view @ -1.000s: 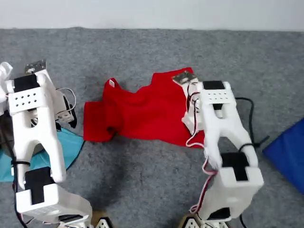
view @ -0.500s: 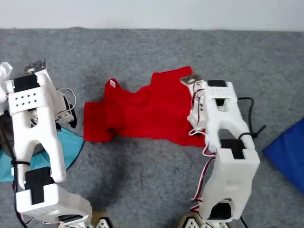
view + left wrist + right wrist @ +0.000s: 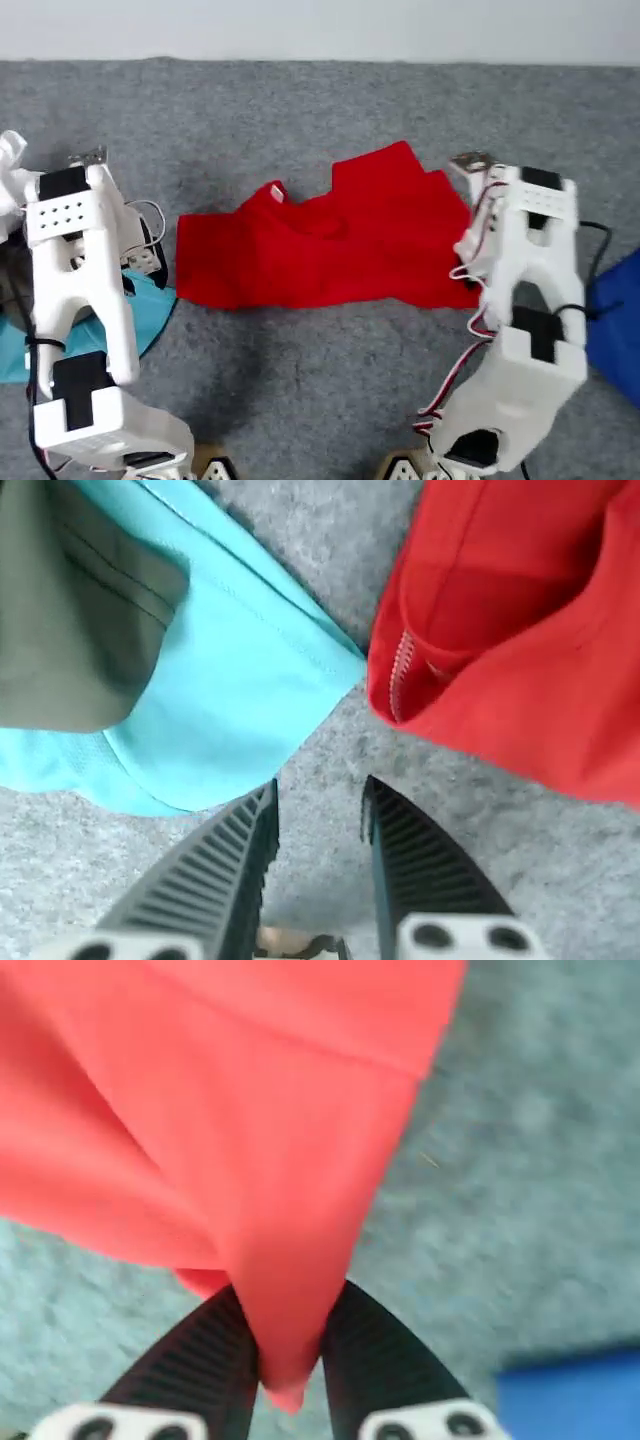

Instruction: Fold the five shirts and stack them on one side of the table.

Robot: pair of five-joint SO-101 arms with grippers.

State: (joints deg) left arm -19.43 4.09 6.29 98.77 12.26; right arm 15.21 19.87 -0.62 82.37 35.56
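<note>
**Item 1, red shirt** [image 3: 330, 250]: lies across the middle of the grey table covering [image 3: 300, 110], between my two arms, rumpled and not yet folded.

**Item 2, right pincer** [image 3: 290, 1295]: clamped tight on an edge of the red shirt, with cloth bunched between the jaws.

**Item 3, left pincer** [image 3: 318, 798]: parted a little and holding nothing. It hangs above bare covering, between the turquoise shirt [image 3: 220, 680] and the red shirt's sleeve end.

**Step in hand (judged):** drawing the red shirt out flat before the first fold.

**Next move calls for:** a firm pinch and a second hold at the opposite end, so the cloth lies smooth.

**Unclear:**
- I cannot tell whether I hold a hem or a sleeve.
- The dark garment [image 3: 70, 610] on the turquoise shirt is cut off.
- The blue shirt [image 3: 615, 320] runs off the edge.
</note>
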